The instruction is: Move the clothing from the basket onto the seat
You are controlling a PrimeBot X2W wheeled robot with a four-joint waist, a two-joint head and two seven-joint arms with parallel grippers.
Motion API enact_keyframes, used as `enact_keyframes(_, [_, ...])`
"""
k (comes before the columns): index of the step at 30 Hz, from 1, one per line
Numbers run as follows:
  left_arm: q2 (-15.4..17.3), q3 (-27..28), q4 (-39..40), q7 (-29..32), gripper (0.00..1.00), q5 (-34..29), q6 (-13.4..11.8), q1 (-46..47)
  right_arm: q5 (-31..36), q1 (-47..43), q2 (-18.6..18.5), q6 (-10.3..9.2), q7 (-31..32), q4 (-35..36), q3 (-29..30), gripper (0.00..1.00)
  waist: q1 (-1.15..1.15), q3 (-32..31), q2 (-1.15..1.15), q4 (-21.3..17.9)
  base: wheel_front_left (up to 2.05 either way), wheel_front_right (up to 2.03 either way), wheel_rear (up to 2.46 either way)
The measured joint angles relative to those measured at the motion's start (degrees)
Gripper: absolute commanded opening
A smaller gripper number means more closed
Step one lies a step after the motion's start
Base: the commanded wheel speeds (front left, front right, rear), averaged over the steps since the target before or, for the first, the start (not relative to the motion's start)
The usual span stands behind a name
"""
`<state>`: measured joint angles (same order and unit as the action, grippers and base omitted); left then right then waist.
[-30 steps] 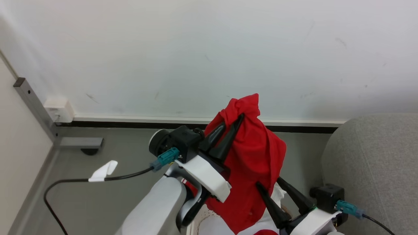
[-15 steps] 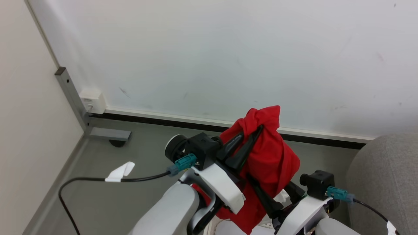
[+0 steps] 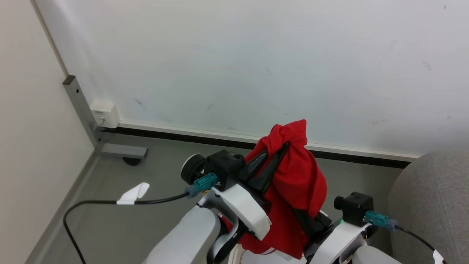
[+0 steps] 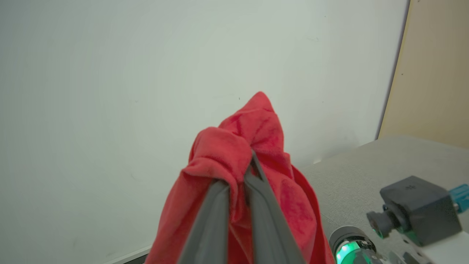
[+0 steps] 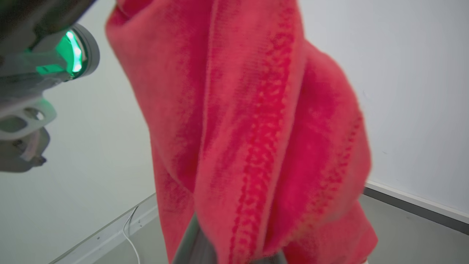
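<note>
The right gripper (image 3: 307, 222), whose fingers stand spread either side of the lower folds of the red garment (image 3: 298, 176) a second ago, is now closed on that cloth. The fabric drapes over the fingers, leaving little more than their bases visible in the head view. The head camera has swung since the first picture: the grey post (image 3: 78, 102) sits further right in view and the seat (image 3: 432, 194) takes up less of the right edge.
</note>
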<state>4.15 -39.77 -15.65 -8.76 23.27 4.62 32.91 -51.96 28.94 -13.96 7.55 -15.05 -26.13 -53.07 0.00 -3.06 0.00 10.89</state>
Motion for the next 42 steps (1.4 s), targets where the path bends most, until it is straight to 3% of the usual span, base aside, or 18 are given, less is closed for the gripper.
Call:
enact_keyframes(9, [0.23,-0.05,-0.63,-0.36,0.0,0.32,-0.62,-0.02,1.54,-0.07,-0.25,0.0,0.0,0.16,0.79,0.0,0.0,0.0,0.0,-1.05,0.0,0.0,0.0])
enact_keyframes(17, [0.62,-0.53,-0.86,-0.48,0.0,0.52,-0.89,-0.56,5.39,-0.7,-0.79,0.0,0.0,2.08,5.9,0.0,0.0,0.28,0.0,-2.47,0.0,0.0,0.0])
enact_keyframes(18, [0.64,-0.7,-0.86,-0.48,0.07,0.55,-0.88,-0.67,5.95,-0.88,-0.94,0.0,0.01,2.38,6.66,0.0,0.0,0.32,0.0,-2.75,0.0,0.0,0.0])
enact_keyframes(19, [0.67,-0.88,-0.86,-0.48,0.22,0.66,-0.88,-0.79,6.28,-1.05,-1.04,0.0,0.01,2.72,7.42,0.0,0.0,0.35,0.0,-3.07,0.0,0.0,0.0])
enact_keyframes(20, [0.68,-1.07,-0.85,-0.48,0.39,0.69,-0.86,-0.96,6.66,-1.21,-1.18,0.0,0.01,3.25,8.27,0.0,0.0,0.38,0.0,-3.4,0.0,0.0,0.0])
enact_keyframes(21, [0.69,-1.25,-0.85,-0.51,0.74,0.77,-0.79,-1.24,7.0,-1.34,-1.31,0.0,0.0,3.77,9.1,0.0,0.0,0.41,0.0,-3.77,0.0,0.0,0.0])
enact_keyframes(22, [0.7,-1.47,-0.88,-0.64,0.74,0.98,-0.8,-1.51,7.4,-1.48,-1.46,0.0,0.01,4.13,9.82,0.0,0.0,0.45,0.0,-4.17,0.0,0.0,0.0])
enact_keyframes(23, [0.7,-1.64,-0.88,-0.82,1.0,1.07,-0.79,-1.81,7.77,-1.72,-1.65,0.0,0.01,4.7,10.44,0.0,0.0,0.49,0.0,-4.59,0.0,0.0,0.0])
enact_keyframes(32, [0.54,-3.43,-0.79,-2.4,1.0,1.62,-0.54,-3.57,10.26,-2.37,-3.24,0.0,0.01,8.71,14.55,0.0,0.0,0.75,0.0,-9.11,0.0,0.0,0.0])
enact_keyframes(42, [0.38,-5.39,-1.48,-3.97,1.0,1.64,-0.05,-4.8,11.25,-1.4,-7.71,0.0,0.01,13.28,23.38,0.0,0.0,1.64,0.0,-17.47,0.0,0.0,0.0])
